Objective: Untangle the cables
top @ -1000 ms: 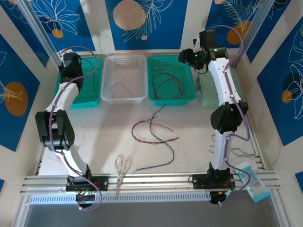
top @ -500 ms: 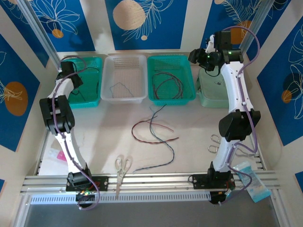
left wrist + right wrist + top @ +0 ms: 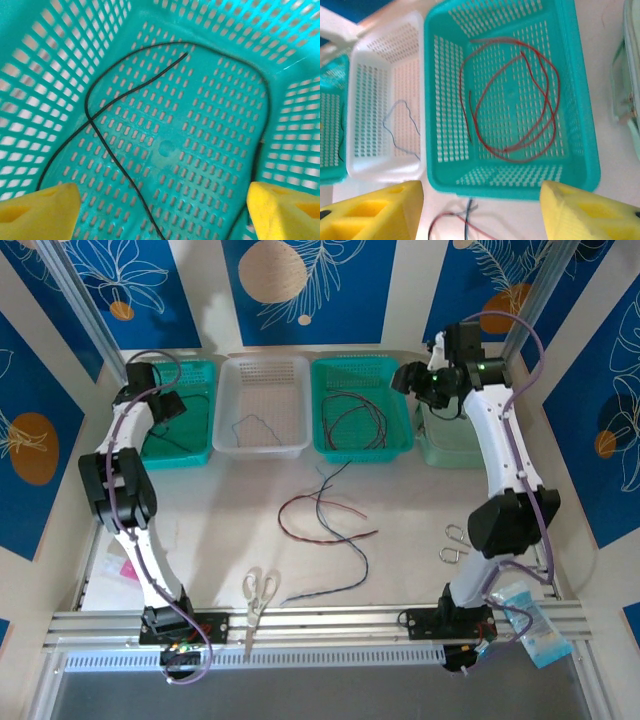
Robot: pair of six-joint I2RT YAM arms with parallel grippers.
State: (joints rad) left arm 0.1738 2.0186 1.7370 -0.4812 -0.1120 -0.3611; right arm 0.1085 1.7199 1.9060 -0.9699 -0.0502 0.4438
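the left tool [image 3: 160, 212] has sprung apart above a black cable [image 3: 107, 150] in the green basket [image 3: 165, 148] left of the white basket [image 3: 262, 450]; right tool [image 3: 482, 207] apart too; tangled cables [image 3: 282, 517] lie on the desk [image 3: 220, 530] before it.

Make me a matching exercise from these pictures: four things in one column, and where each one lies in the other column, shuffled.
Things:
1. black cable
2. blue-grey cable
3. red cables
4. pale-handled scissors

Places:
A. white basket
B. bare table, near the front rail
C. far-left teal basket
D. teal basket right of the white one

Pairs: 1-C, 2-A, 3-D, 4-B.
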